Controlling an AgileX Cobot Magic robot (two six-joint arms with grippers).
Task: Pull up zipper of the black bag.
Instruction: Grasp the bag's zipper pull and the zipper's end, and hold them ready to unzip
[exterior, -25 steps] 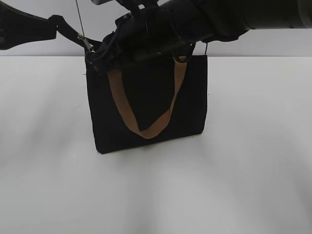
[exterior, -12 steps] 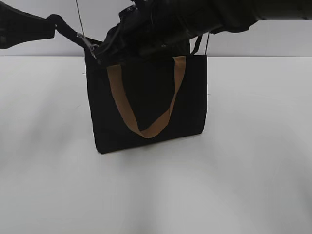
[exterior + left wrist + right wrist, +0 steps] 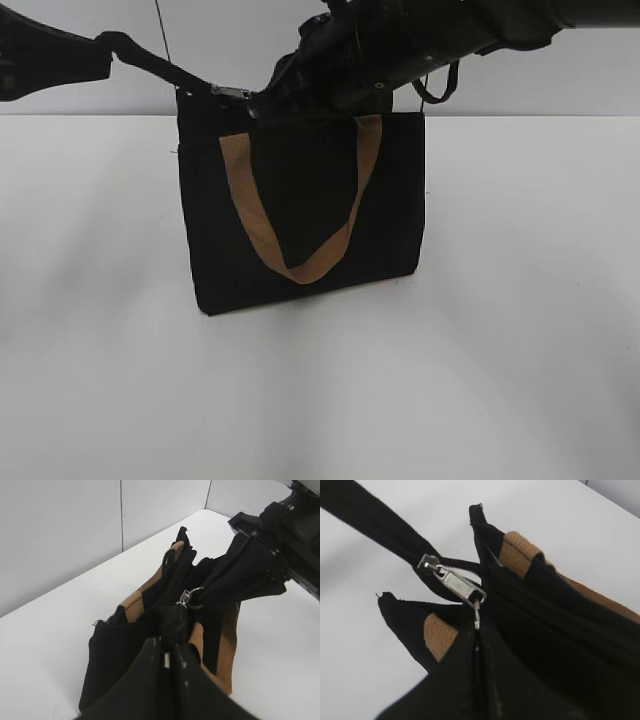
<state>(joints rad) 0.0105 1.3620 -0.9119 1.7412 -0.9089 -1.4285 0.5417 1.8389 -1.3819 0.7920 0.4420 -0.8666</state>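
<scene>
Exterior view: black bag [image 3: 300, 210] stood upright on the white table [image 3: 520, 350], a tan handle [image 3: 300, 265] hanging in a loop down its front face. The silver zipper [image 3: 232, 92] sat on the bag's top edge toward 10 o'clock. The left gripper [image 3: 135, 55] came in from 9 o'clock, pinching the bag's end tail. The right gripper [image 3: 262, 103] reached down from 1 o'clock to the zipper; its jaws could not be made out here.

Left wrist view: left gripper [image 3: 169, 655] was closed on black fabric at the bag's [image 3: 125, 645] near end. The zipper [image 3: 186, 598] lay just beyond, at 12 o'clock.

Right wrist view: right gripper [image 3: 478, 630] was clamped together on the ring of the zipper [image 3: 457, 584], the bag [image 3: 560, 625] at 3 o'clock.
</scene>
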